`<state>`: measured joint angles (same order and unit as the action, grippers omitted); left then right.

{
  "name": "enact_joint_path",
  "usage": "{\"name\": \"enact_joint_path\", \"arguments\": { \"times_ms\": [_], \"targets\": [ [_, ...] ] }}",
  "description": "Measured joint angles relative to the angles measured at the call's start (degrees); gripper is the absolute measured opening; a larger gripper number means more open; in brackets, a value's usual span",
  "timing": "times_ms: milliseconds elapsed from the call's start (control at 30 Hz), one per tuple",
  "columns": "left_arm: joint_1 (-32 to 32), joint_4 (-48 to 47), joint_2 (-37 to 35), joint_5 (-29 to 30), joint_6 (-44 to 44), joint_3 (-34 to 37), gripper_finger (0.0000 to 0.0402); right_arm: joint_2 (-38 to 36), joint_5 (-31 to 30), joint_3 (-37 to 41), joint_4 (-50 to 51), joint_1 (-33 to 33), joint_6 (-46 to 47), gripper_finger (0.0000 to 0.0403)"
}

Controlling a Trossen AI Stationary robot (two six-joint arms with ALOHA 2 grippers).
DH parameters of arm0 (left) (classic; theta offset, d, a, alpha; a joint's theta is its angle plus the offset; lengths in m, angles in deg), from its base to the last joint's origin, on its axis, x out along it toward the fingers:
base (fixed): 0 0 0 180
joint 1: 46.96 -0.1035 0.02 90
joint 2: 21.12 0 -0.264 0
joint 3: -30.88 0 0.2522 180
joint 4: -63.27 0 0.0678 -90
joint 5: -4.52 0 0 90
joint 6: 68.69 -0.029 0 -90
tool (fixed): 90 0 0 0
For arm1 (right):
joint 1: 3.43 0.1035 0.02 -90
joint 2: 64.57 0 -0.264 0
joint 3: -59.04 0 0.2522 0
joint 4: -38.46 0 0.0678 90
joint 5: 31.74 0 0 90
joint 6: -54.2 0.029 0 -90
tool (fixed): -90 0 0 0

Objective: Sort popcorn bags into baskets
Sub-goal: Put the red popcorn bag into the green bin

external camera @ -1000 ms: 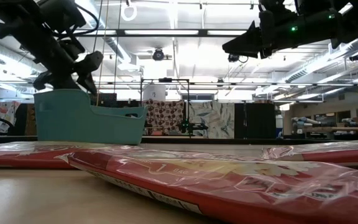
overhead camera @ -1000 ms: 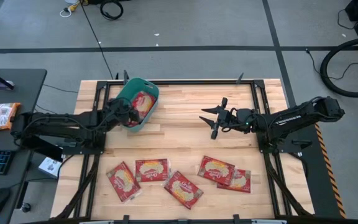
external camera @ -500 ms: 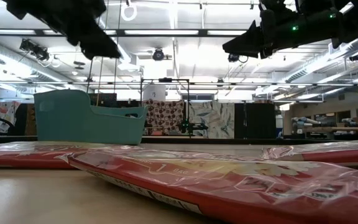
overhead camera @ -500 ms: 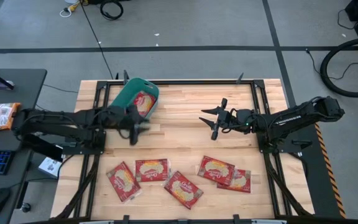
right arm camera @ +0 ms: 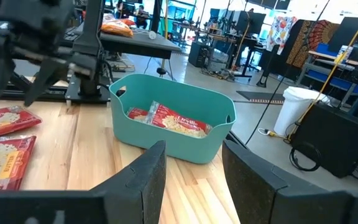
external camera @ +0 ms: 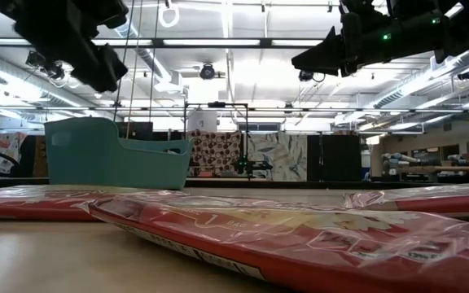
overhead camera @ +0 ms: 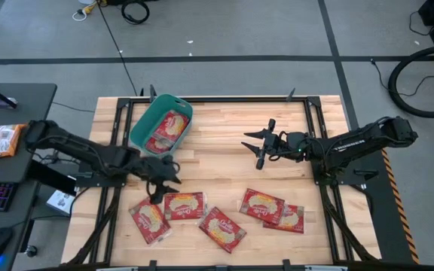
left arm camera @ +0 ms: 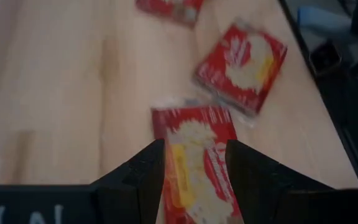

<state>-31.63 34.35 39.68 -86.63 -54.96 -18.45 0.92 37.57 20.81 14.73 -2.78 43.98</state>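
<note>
Hovering: left gripper (overhead camera: 159, 183) hangs over the front-left part of the bench (overhead camera: 224, 154), well above the popcorn bags (overhead camera: 184, 205) laid along the front edge.
Changed: a second earlier this gripper was at the teal basket (overhead camera: 143, 125); half a second earlier it was beside it; now it is well clear, nearer the front row.
Unchanged: right gripper (overhead camera: 260, 143) holds the same spot over mid-bench, pointing toward the basket; the five bags in front lie as before.
Basket: sits at the back-left corner of the bench, with at least one red packet (overhead camera: 166, 129) lying inside.
Front row: three bags at front left, two overlapping bags (overhead camera: 272, 209) at front right.
Hard to see: left wrist view is blurred, so print on the bag (left arm camera: 194, 158) under the fingers (left arm camera: 146, 171) is unreadable; that bag runs off the picture's edge.
Cut off: in the low view both arms show only as dark shapes overhead; the nearest bag (external camera: 300, 232) fills the foreground and hides the bench behind it.
Left gripper state: jaws spread apart, empty, no contact with the bag below.
Right gripper state: jaws spread apart, empty, above bare wood.
</note>
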Motion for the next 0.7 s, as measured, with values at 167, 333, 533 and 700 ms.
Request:
{"name": "enact_joint_path", "arguments": {
  "times_ms": [167, 333, 533, 700],
  "targets": [
    [5.12, -5.85, 7.53, -0.22, 2.88, -4.16, 0.0173, 0.00, -0.03, 0.00, -0.05, -0.03, -0.21, 0.0162],
    [9.12, -11.01, 14.96, -4.92, 5.84, -7.46, 0.0173, 0.00, -0.04, -0.02, -0.19, -0.79, -0.86, 0.0162],
    [12.04, -11.37, 19.42, -14.69, 11.01, -8.49, 0.0173, 0.00, 0.87, -0.02, -0.48, -2.65, -1.99, 0.0162],
    [15.45, -11.84, 21.42, -17.37, 14.69, -8.51, 0.0173, 0.00, 3.02, -0.02, -1.05, -4.53, -2.62, 0.0162]
  ]
}}
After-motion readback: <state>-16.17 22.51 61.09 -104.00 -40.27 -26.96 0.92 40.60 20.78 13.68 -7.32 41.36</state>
